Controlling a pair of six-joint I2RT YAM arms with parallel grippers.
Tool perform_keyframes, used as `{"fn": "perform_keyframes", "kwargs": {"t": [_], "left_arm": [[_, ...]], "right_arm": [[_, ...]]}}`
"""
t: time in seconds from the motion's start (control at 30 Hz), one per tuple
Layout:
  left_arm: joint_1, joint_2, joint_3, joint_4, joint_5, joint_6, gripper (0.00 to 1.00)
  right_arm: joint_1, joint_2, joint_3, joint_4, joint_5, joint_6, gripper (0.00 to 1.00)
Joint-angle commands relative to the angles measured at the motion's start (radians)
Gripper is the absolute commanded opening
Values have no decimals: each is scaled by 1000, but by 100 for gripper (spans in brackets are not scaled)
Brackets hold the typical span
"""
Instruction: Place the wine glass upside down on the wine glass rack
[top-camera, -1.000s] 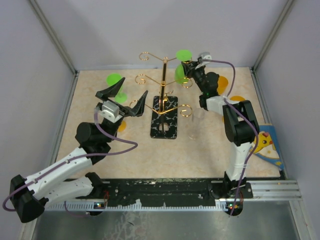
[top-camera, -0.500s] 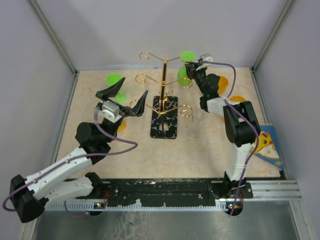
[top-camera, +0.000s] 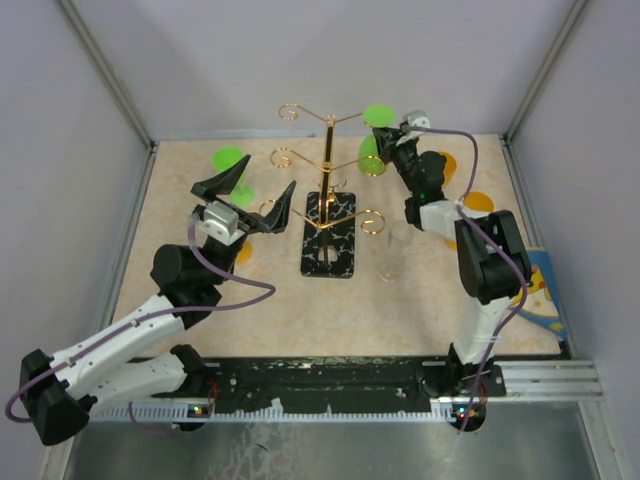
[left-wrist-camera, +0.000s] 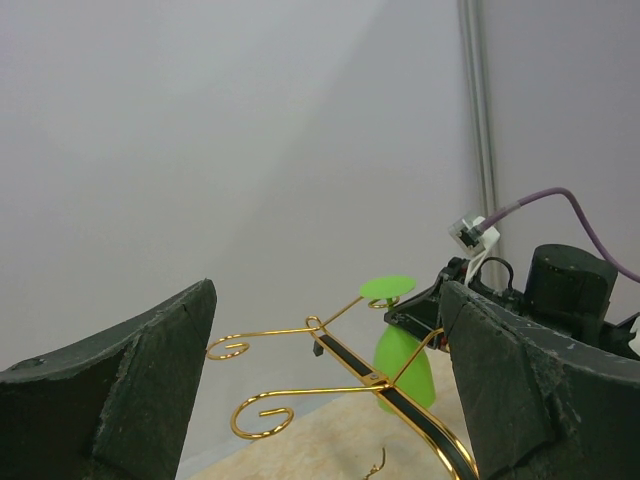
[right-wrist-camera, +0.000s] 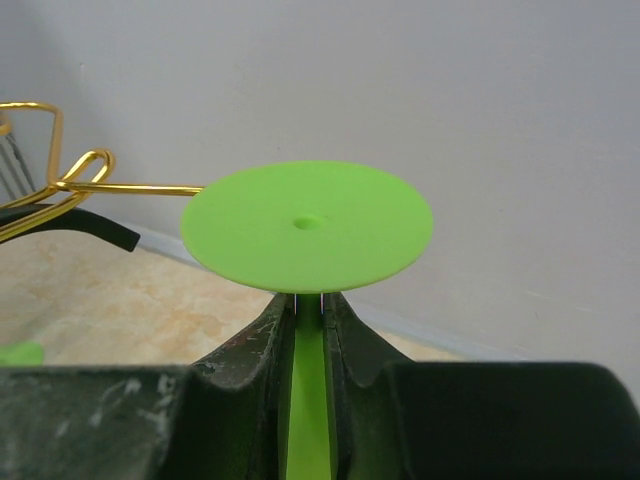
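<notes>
A green wine glass (top-camera: 372, 148) is held upside down, its round foot (right-wrist-camera: 306, 222) on top. My right gripper (right-wrist-camera: 310, 300) is shut on its stem just under the foot, at the back right of the gold wire wine glass rack (top-camera: 328, 170). In the left wrist view the foot (left-wrist-camera: 388, 288) sits just above the curled end of the rack's upper right arm (left-wrist-camera: 375, 303). The rack stands on a black veined base (top-camera: 330, 250). My left gripper (top-camera: 247, 190) is open and empty, raised to the left of the rack.
A second green glass (top-camera: 230, 158) stands at the back left behind my left gripper. Orange glasses (top-camera: 445, 165) stand at the right, and another orange one (top-camera: 243, 250) under my left wrist. A clear glass (top-camera: 397, 250) stands right of the base. A blue picture card (top-camera: 530, 285) lies at the right edge.
My right gripper has carried the green glass a little to the right, away from the rack's pole toward the arm's curled end. The left arm has not moved.
</notes>
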Motion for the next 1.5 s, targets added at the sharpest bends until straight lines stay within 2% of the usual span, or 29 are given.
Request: {"fn": "perform_keyframes", "kwargs": {"t": [0.0,0.27,0.47,0.73,0.9,1.23,1.47], "left_arm": [[6,-3,0,30,6,-15,98],[5,-2,3,29,8,-14,98],[5,2,6,29,9,-14,98],[5,15,18,31,16,-17,98],[5,16,25,29,23,-26,98],[5,10,37,-8,12,-39,98],[5,-12,36,-32,9,-68,98]], "right_arm": [[-3,-83,-9,29,-45,-22,15],[-2,-93,7,-24,-111,-11,15],[-2,-97,3,-16,-104,-13,32],[-2,-125,31,-72,-76,-47,38],[-3,-174,77,-225,-42,-73,39],[-33,-283,185,-725,-2,-107,41],[-36,-402,110,-895,-39,-141,55]]}}
